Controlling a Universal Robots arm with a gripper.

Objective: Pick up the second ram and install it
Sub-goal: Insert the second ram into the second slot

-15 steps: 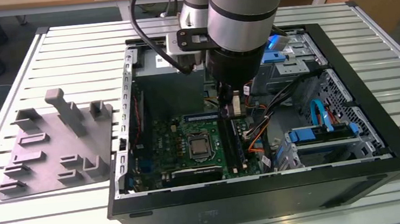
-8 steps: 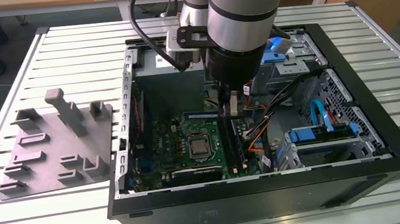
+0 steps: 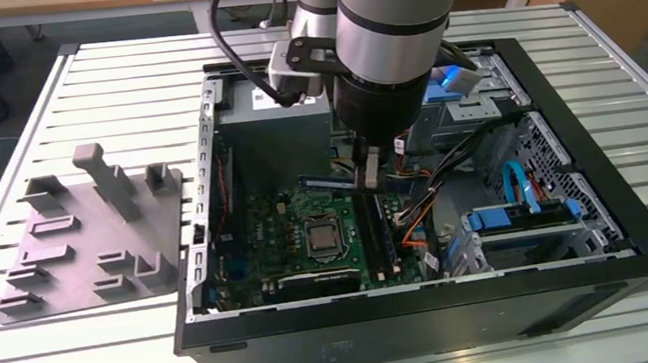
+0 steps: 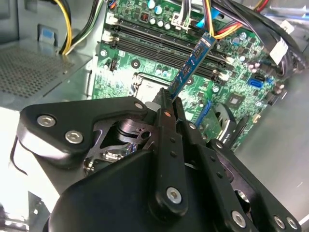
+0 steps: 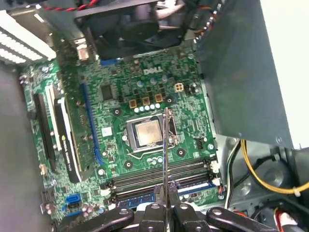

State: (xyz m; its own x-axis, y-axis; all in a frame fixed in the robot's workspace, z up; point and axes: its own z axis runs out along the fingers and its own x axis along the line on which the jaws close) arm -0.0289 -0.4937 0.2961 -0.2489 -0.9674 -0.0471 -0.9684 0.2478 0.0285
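My gripper (image 3: 368, 176) hangs inside the open computer case (image 3: 608, 209), shut on the second ram (image 3: 323, 181). In the second wrist view the ram (image 4: 193, 63) is a thin stick with a blue label, slanting away from the fingertips (image 4: 165, 102) over the green motherboard (image 4: 145, 82). The first wrist view shows the ram (image 5: 165, 150) edge-on as a thin line rising from the gripper (image 5: 165, 209), crossing the long black memory slots (image 5: 145, 178) and the processor socket (image 5: 147, 133). It is held above the board, apart from the slots.
Another blue-labelled stick (image 5: 137, 198) sits in the slot nearest the gripper. Cable bundles (image 3: 437, 191) and a drive cage (image 3: 515, 217) crowd the case at the exterior view's right. A grey moulded holder plate (image 3: 83, 242) lies on the slatted table outside the case.
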